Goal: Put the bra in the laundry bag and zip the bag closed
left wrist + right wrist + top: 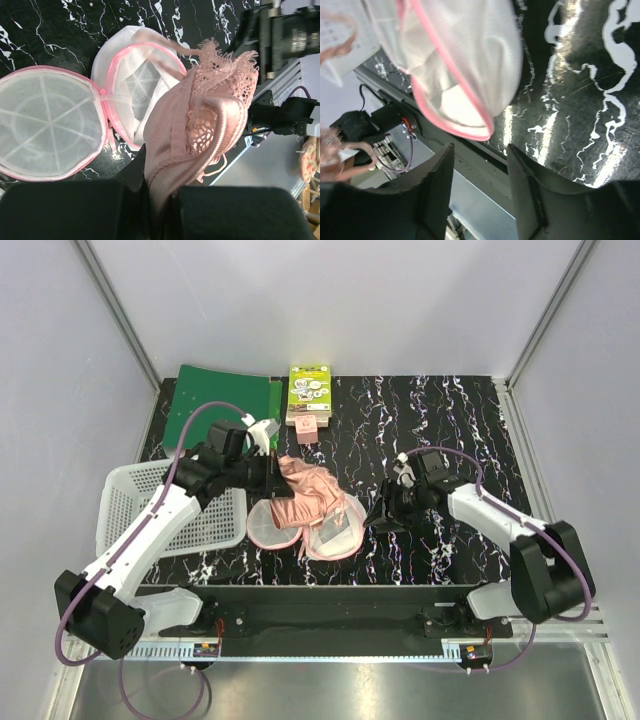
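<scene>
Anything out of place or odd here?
Nothing damaged or spilled. The bra, pinched in the left gripper, hangs bunched over one half of the open laundry bag, a strap trailing across that half's far rim. The right gripper stands open and empty.

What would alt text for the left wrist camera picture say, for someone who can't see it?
The left hand pinches a salmon-pink lace bra between its two black fingers. Behind the bra, a white mesh laundry bag with pink trim is spread open in two round halves on a black marbled table.
</scene>
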Robot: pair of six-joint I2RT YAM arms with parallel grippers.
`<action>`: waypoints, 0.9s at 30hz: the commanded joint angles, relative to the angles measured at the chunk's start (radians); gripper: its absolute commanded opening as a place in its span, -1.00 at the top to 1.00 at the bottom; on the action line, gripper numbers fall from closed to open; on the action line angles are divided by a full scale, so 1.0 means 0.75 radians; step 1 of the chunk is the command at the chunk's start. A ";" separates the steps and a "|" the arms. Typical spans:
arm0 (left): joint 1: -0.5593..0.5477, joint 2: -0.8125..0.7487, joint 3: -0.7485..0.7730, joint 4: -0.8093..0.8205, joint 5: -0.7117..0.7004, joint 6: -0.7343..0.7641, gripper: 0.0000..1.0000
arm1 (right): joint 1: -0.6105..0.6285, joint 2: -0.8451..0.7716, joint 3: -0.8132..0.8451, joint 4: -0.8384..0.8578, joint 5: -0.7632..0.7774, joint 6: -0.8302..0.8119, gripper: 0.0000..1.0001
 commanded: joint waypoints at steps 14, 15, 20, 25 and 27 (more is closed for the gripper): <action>-0.081 0.030 -0.105 0.135 0.122 -0.128 1.00 | 0.098 0.277 0.046 0.249 0.007 -0.045 0.53; -0.097 0.045 -0.110 0.137 0.120 -0.128 1.00 | 0.100 0.277 0.048 0.246 0.017 -0.043 0.63; -0.120 0.118 -0.122 0.141 0.087 -0.134 1.00 | 0.098 0.267 0.050 0.246 0.018 -0.039 0.94; -0.124 0.188 -0.134 0.182 0.069 -0.128 1.00 | 0.098 0.261 0.058 0.234 -0.023 -0.008 1.00; -0.126 0.223 -0.140 0.213 0.065 -0.118 1.00 | 0.098 0.234 0.064 0.222 -0.027 0.021 1.00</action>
